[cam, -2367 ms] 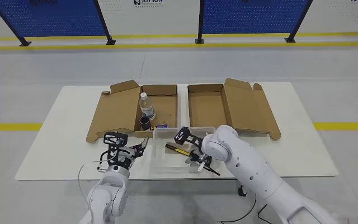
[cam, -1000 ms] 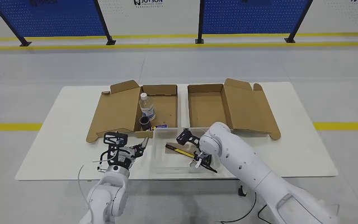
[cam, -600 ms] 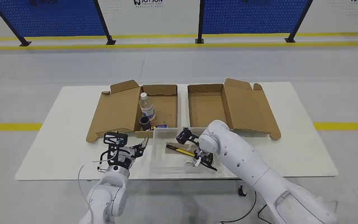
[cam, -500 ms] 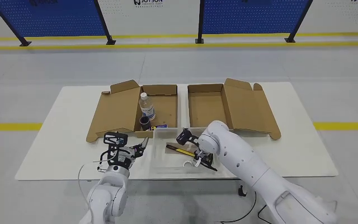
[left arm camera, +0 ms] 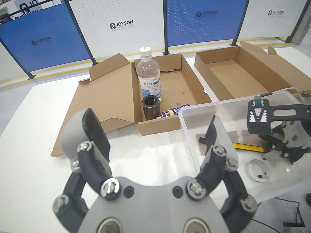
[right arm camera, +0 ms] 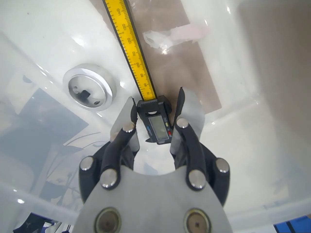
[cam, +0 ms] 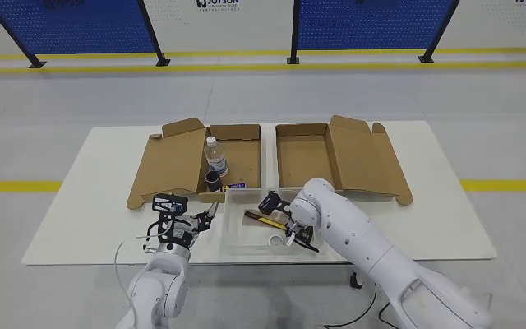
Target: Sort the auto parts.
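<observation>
A digital caliper (right arm camera: 126,32) with a yellow scale lies on the floor of the clear plastic bin (cam: 233,238). My right gripper (right arm camera: 156,100) is down inside the bin, closing on the caliper's black display head, which sits between its fingers. A silver ring (right arm camera: 89,87) lies beside it on the bin floor. The top view shows the caliper (cam: 261,219) and the ring (cam: 276,240) under the right gripper (cam: 285,231). My left gripper (left arm camera: 158,132) hangs open over the table just outside the bin's left wall, holding nothing.
Two open cardboard boxes stand behind the bin. The left box (cam: 246,169) holds a bottle (left arm camera: 148,73), a black cylinder (left arm camera: 150,107) and a spray can (left arm camera: 173,111). The right box (cam: 302,160) has its flap spread to the right. A brown patch (right arm camera: 175,56) is stuck to the bin floor.
The right arm has shifted a little to the left over the bin, and the silver ring now shows beside its gripper. The left arm has not moved.
</observation>
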